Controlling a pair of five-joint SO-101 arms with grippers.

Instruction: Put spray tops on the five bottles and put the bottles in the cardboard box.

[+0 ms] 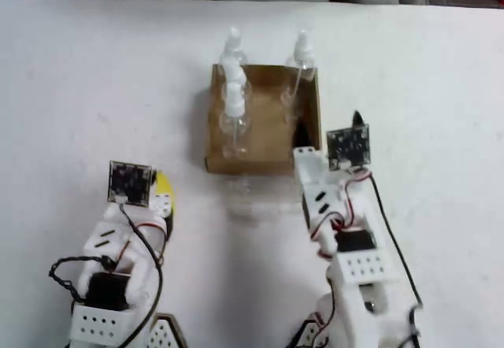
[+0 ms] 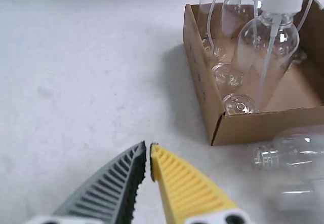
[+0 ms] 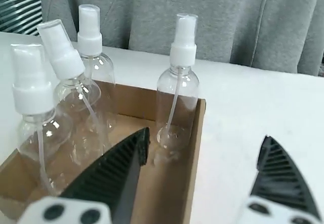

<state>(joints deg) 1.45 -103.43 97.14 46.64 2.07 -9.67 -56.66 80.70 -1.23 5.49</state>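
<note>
1. Here, the box (image 1: 264,164) sits open side up in the middle of the table (image 1: 94,72), ahead of the two arms and between them.
2. Three bottles (image 1: 235,120) stand in a row along the box's left wall, each with a white spray top (image 3: 90,29) on. In the right wrist view the middle one leans and the other two look upright.
3. A fourth bottle (image 3: 177,95) also has its top on. It stands upright in the far right corner of the box, apart from the row.
4. The loose bottle (image 2: 286,152) lies on its side on the table, just outside the box's near wall. It is clear, and its neck is open and uncapped.
5. The left gripper (image 2: 148,149) is over bare table, to the left of the box and near its front corner. Its grey and yellow fingers are pressed together tip to tip with nothing between them. The loose bottle lies off to its side, untouched.
6. The right gripper (image 3: 205,138) is spread wide across the box's right wall. One black finger (image 3: 121,168) hangs over the inside of the box and the other over the table outside. It holds nothing, and the fourth bottle stands beyond its fingertips without touching them.
</note>
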